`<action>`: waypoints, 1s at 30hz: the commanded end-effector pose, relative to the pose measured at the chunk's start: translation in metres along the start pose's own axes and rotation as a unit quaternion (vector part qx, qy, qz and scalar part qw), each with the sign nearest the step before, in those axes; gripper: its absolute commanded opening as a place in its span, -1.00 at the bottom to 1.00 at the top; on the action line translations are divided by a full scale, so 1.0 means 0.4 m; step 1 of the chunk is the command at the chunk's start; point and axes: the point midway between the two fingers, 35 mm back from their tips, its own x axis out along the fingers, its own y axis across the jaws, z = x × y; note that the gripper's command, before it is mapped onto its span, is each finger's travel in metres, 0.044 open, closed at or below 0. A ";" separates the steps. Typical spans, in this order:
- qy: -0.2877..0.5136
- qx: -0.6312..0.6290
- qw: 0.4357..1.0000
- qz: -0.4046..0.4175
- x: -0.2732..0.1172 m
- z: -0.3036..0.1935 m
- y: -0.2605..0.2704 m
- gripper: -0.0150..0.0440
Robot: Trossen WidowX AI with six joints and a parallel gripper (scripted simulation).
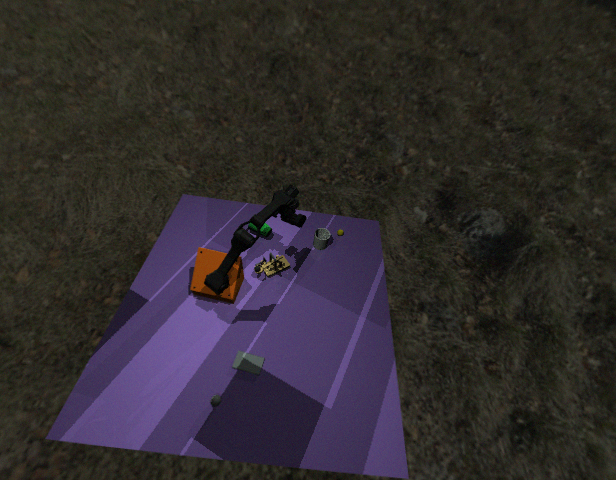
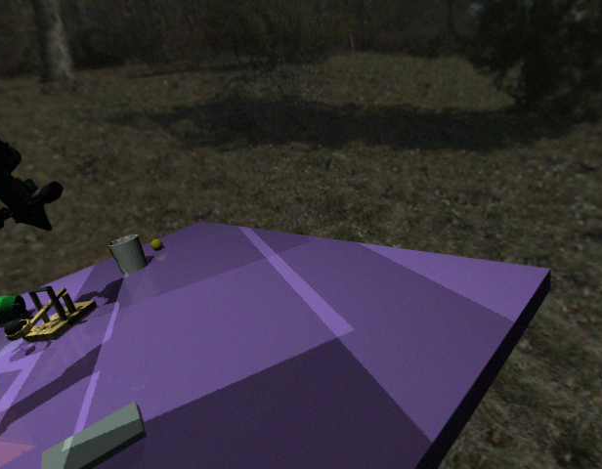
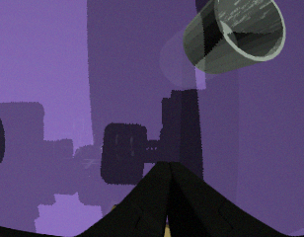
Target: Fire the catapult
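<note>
The white mug [image 1: 321,240] [image 2: 130,255] [image 3: 203,55] stands upright near the table's far edge, looking grey in the dim light. The small wooden catapult [image 1: 282,265] [image 2: 49,329] stands between the orange block and the mug. A dark round thing [image 2: 15,328] sits at the end of its throwing arm; whether it is a ball or the cup itself is hard to tell. A yellow ball [image 1: 340,232] [image 2: 156,244] lies just beyond the mug. My gripper [image 1: 300,221] [image 2: 49,229] [image 3: 167,172] is shut and empty, high above the table between catapult and mug; its fingertips touch nothing.
An orange block [image 1: 211,259] is at the arm's base. A green cylinder [image 1: 261,228] [image 2: 2,308] lies beside the catapult. A grey slab [image 1: 249,363] [image 2: 102,438] and a grey ball [image 1: 215,400] lie towards the near edge of the purple table [image 1: 344,439].
</note>
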 end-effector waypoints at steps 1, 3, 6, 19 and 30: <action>0.033 -0.060 0.998 -0.004 0.008 -0.044 0.049 -0.49; 0.050 -0.089 0.995 -0.006 0.011 -0.067 0.073 -0.49; 0.076 -0.133 0.988 -0.008 0.015 -0.104 0.106 -0.49; 0.192 -0.317 0.929 -0.018 0.019 -0.274 0.205 -0.49; 0.292 -0.454 0.841 -0.024 0.002 -0.418 0.242 -0.49</action>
